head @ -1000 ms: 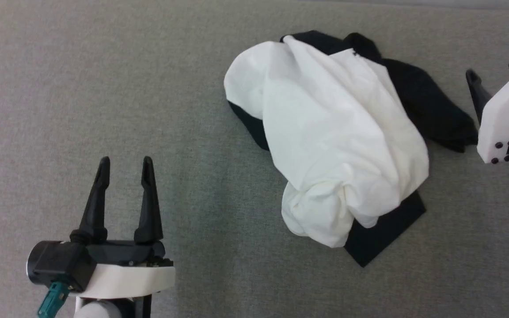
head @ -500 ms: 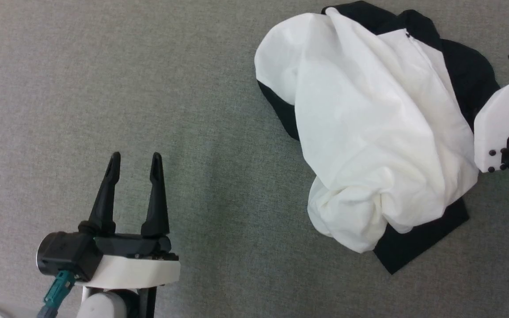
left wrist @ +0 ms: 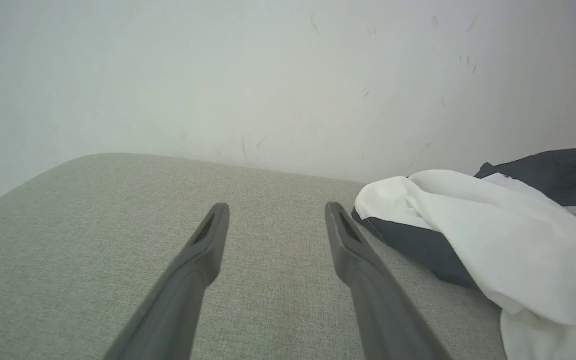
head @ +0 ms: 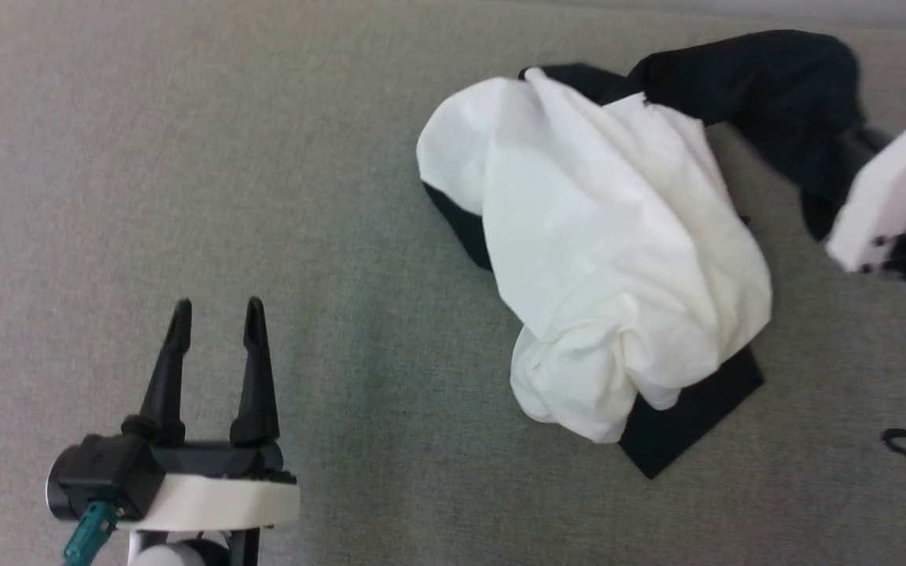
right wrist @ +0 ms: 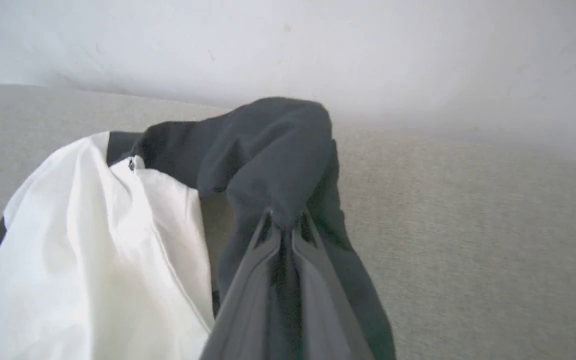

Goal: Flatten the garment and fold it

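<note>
Raised since a second ago: black sleeve of the crumpled garment, heaped right of centre on grey surface, now pinched in closed fingers of the right gripper. Idle left gripper well apart, fingers wide, empty. Flattening just begun; next, likely draw sleeve outward.

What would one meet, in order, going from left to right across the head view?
left gripper → white body of the garment → its black sleeve → pale wrist cover of the right arm
</note>
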Robot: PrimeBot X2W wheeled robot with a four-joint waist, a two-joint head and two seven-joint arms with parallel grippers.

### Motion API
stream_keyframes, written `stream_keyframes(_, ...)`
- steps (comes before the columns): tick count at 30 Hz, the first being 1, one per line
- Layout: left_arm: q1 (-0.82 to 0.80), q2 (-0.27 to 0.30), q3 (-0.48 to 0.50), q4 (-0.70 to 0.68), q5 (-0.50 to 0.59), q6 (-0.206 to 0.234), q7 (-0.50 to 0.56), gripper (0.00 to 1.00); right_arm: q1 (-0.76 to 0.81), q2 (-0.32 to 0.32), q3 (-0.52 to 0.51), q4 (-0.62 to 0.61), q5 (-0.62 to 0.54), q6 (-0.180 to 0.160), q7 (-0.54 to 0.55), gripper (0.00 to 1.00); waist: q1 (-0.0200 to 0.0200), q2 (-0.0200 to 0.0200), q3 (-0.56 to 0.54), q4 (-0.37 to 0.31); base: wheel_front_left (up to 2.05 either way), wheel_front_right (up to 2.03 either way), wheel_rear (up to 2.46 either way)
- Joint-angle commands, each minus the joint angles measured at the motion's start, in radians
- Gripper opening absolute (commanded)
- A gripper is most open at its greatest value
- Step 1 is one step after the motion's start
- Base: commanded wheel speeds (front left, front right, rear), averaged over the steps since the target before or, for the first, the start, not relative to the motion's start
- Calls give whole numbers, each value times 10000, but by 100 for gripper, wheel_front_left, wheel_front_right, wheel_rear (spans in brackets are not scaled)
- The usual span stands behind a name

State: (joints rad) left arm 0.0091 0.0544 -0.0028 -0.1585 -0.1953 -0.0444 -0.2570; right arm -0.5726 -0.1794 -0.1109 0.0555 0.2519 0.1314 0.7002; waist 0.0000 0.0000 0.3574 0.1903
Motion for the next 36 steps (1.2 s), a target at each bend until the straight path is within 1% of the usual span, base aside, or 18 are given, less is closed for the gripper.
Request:
stream_keyframes(1,214,-40,40,-5,55,-29,-47,100,62,-159,-325,-271,130,-7,-84,0,0,0,-1296,-831,0,0,0)
stream_keyframes(4,506,-40,40,-33,62,36,-47,100,800,-482,-1373,-1024,232,-7,-129,0,0,0,-1609,-935,0,0,0)
stream_keyframes(7,780,-40,44,-111,56,71,-47,100,2107,-557,-2897,-1786,132,-7,-133,0,0,0,-1744,-952,0,0,0)
stream_keyframes(10,989,-40,78,-165,41,100,-47,100,3719,-365,-4429,-2344,-195,-7,-275,0,0,0,-1772,-919,0,0,0)
stream_keyframes(12,1072,-41,111,-181,46,91,-47,100,4813,-182,-5157,-2489,-481,-7,-496,0,0,0,-1758,-904,0,0,0)
stream_keyframes(14,1138,-41,153,-187,62,79,-47,100,5696,94,-5562,-2347,-709,-7,-803,0,0,0,-1747,-925,0,0,0)
stream_keyframes(16,1187,-41,189,-177,95,60,-47,100,6180,499,-5750,-2037,-775,-7,-1115,0,0,0,-1738,-979,0,0,0)
stream_keyframes(19,1183,-41,174,-139,150,27,-47,100,6414,682,-5629,-1601,-864,-7,-1469,0,0,0,-1749,-1016,0,0,0)
stream_keyframes(20,1165,-40,171,-118,167,8,-47,100,6392,772,-5562,-1382,-857,-7,-1698,12,0,0,-1765,-1037,0,0,0)
stream_keyframes(21,1143,-33,167,-98,181,-14,-47,100,6332,837,-5480,-1171,-888,-7,-1951,39,0,0,-1779,-1057,0,0,0)
stream_keyframes(22,1119,-18,161,-74,196,-40,-47,100,6268,869,-5328,-974,-965,-7,-2190,83,0,0,-1795,-1067,0,0,0)
stream_keyframes(23,1093,-6,153,-46,206,-60,-47,100,6183,882,-5106,-811,-1017,-7,-2402,100,0,0,-1816,-1071,0,0,0)
stream_keyframes(26,1018,18,133,24,228,-103,-47,100,5699,840,-4360,-712,-840,-7,-2936,100,0,0,-1898,-1052,0,0,0)
stream_keyframes(29,985,19,137,63,229,-118,-47,100,5092,570,-3208,-1207,-363,-7,-3148,100,0,0,-2003,-996,0,0,0)
stream_keyframes(32,989,14,101,82,216,-118,-47,100,4643,319,-1879,-1868,196,-7,-2757,100,0,0,-2069,-867,0,0,0)
stream_keyframes(36,994,2,36,93,119,-86,-47,100,4491,-85,2,-2392,909,-7,-1420,100,0,0,-2064,-646,0,0,0)
